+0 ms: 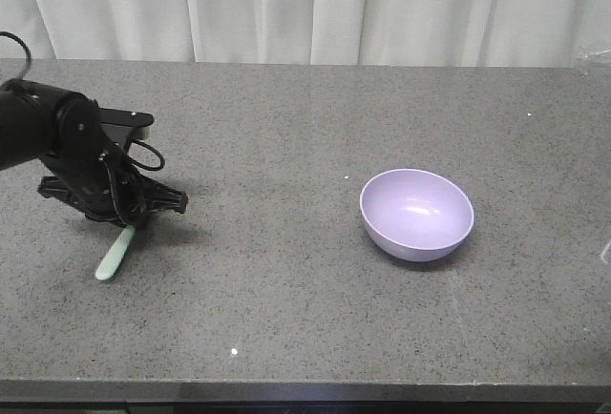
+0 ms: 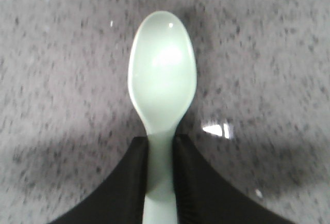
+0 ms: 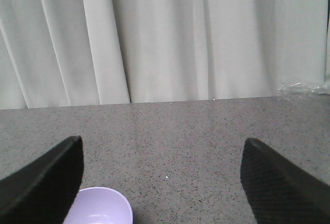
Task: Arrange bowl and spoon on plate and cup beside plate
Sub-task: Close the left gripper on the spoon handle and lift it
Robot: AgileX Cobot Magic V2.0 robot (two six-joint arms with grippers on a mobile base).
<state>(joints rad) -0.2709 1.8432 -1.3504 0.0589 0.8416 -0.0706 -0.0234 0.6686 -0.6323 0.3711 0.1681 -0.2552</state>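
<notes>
The lavender bowl [image 1: 417, 214] stands upright on the grey speckled table, right of centre; its rim also shows at the bottom left of the right wrist view [image 3: 100, 206]. The pale mint-green spoon [image 1: 115, 252] is at the left, its handle pinched by my left gripper [image 1: 129, 221]. In the left wrist view the spoon [image 2: 162, 74] points away, scoop up, with both black fingers [image 2: 133, 182] pressed against its handle. My right gripper [image 3: 162, 146] is open, with nothing between its fingers, and is outside the front view. The plate and the cup are out of view.
A white curtain [image 1: 305, 4] hangs behind the table's far edge. Crinkled clear plastic [image 3: 304, 87] lies at the far right of the table. The table's front edge [image 1: 305, 390] runs along the bottom of the front view.
</notes>
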